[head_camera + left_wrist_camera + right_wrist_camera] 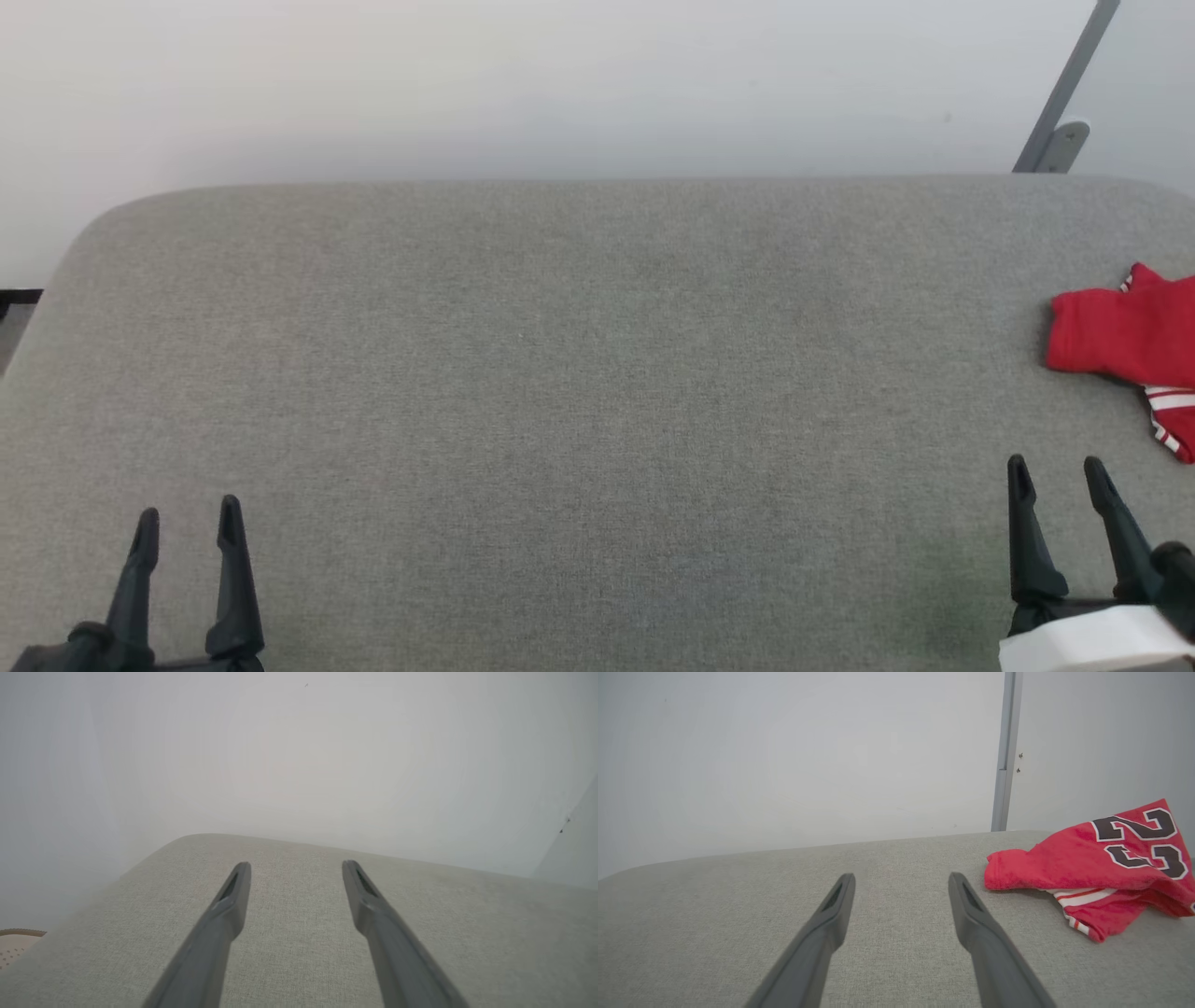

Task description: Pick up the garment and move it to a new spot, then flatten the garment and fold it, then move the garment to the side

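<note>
Right gripper (pixel 1056 464), fingers spread and empty, hovers near the crumpled red garment (pixel 1120 331) at the grey padded surface's (pixel 560 373) right edge, bare fabric between them. Left gripper (pixel 189 509), likewise spread, sits well apart. A grey metal post (pixel 1064 93) slants against the white wall (pixel 467 84) behind

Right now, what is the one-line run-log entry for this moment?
crumpled red jersey garment: right side of grey fabric surface, not held | left end effector: open | right end effector: open
</note>
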